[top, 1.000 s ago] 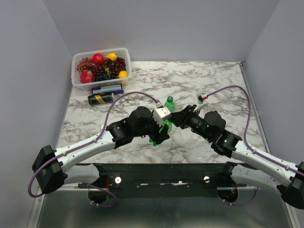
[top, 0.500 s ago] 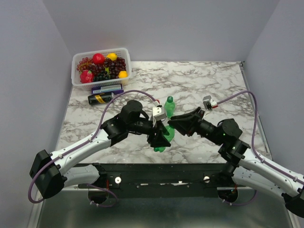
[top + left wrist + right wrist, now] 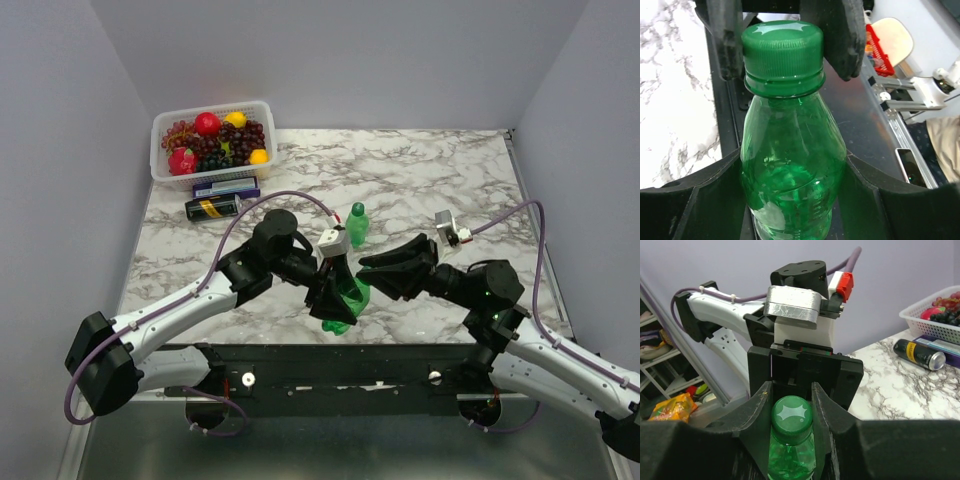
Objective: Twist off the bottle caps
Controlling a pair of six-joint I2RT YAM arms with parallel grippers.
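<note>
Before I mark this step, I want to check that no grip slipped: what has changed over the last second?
The held green bottle was drawn back toward the near edge of the table. The left pincer stays shut on its body and the right pincer on its cap; nothing was let go. The second green bottle, the fruit basket and the can have not moved.

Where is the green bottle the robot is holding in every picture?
Top external: bottle low in the middle, tilted.
Left wrist: fills the centre, cap on top.
Right wrist: bottom middle, cap toward the camera.
Shared landmark: the marble table, seen in all three.
</note>
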